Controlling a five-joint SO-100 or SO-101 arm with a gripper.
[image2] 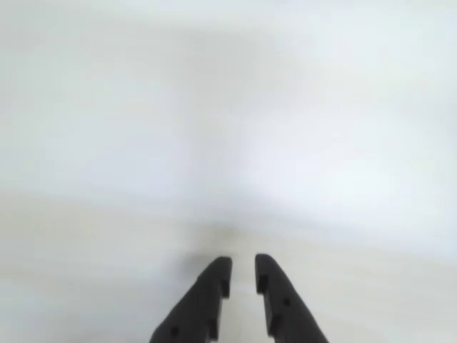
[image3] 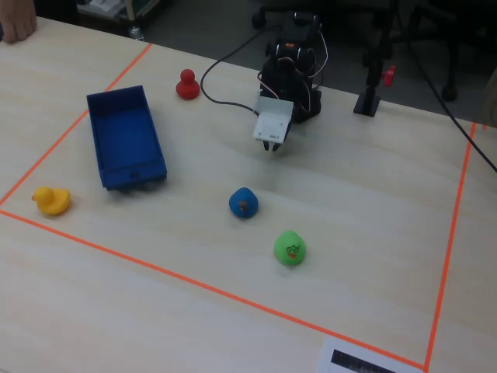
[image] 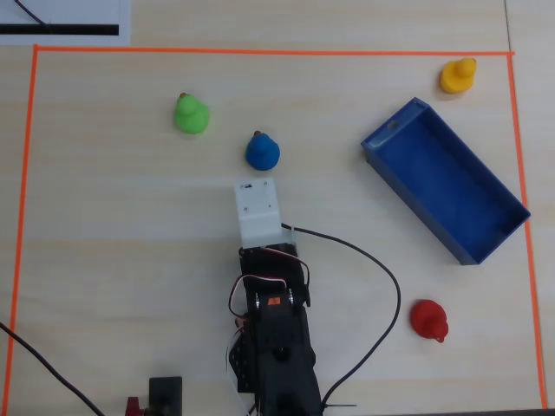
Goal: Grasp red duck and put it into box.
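Counting four ducks: red duck [image: 427, 319]; blue; green; yellow; one box [image: 444, 191].

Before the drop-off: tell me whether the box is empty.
Empty. The box shows only bare blue floor in overhead and fixed views; the red duck sits outside.

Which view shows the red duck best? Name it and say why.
The overhead view: the red duck sits unobstructed on bare table, below the box, its outline clear. The fixed view shows it smaller, at the far side beside a cable. The wrist view shows only the claw over blurred table.
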